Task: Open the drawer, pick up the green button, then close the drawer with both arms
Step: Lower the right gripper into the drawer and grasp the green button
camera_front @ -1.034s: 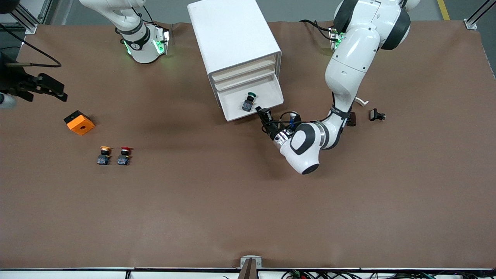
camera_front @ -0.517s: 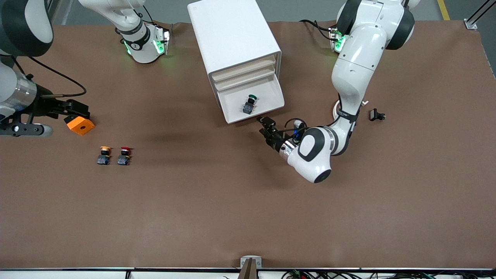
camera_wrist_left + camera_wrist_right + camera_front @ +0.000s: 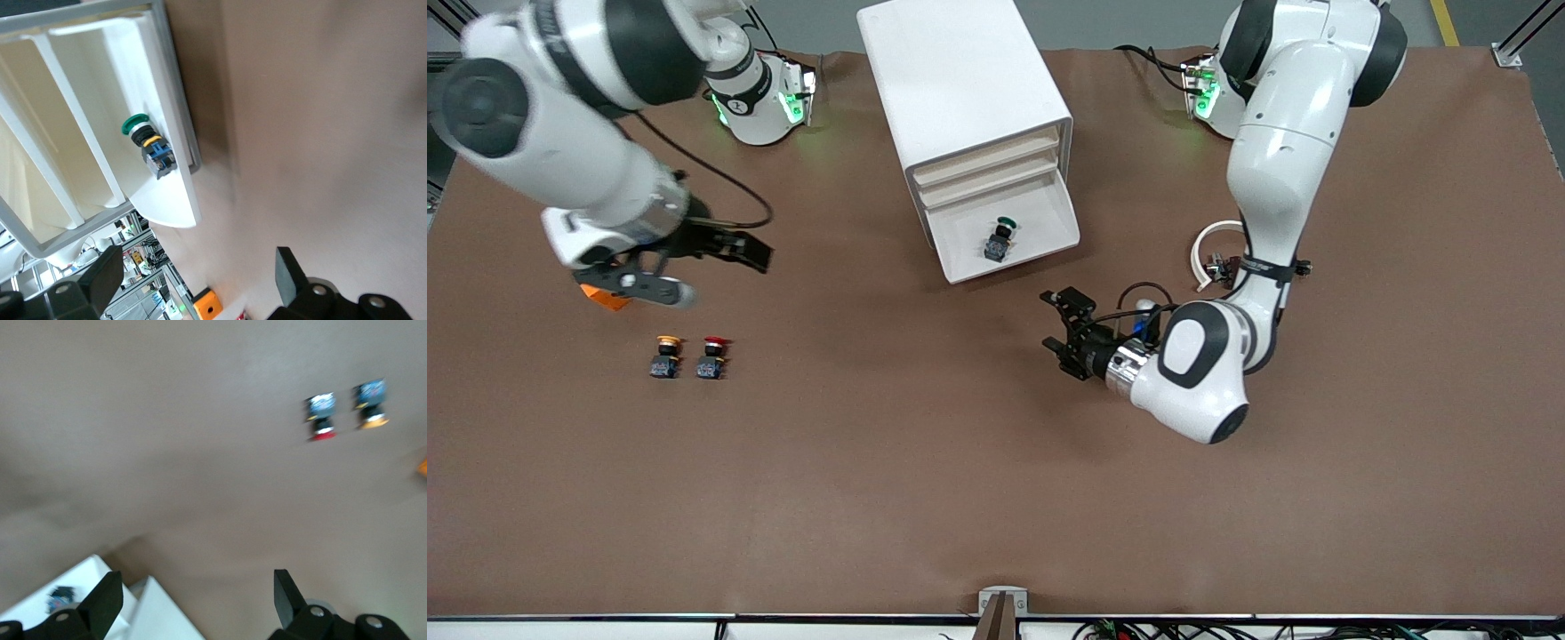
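The left gripper (image 3: 1065,331) hangs wide, holding nothing, just off the pulled-out drawer (image 3: 1040,233) where the button (image 3: 998,238) lies. The right gripper (image 3: 725,253) is wide too, over bare table near the orange block (image 3: 600,298).

The drawer (image 3: 1003,238) at upper centre stands pulled out of the cabinet (image 3: 960,84), open from above; only the green button (image 3: 998,240) lies in it. The left gripper (image 3: 1065,333), fingers spread, sits over bare mat at centre right, clear of the drawer's front. At upper left the right gripper (image 3: 725,253), empty, hangs above mat beside the orange block (image 3: 601,296); two buttons (image 3: 689,356) lie below it.
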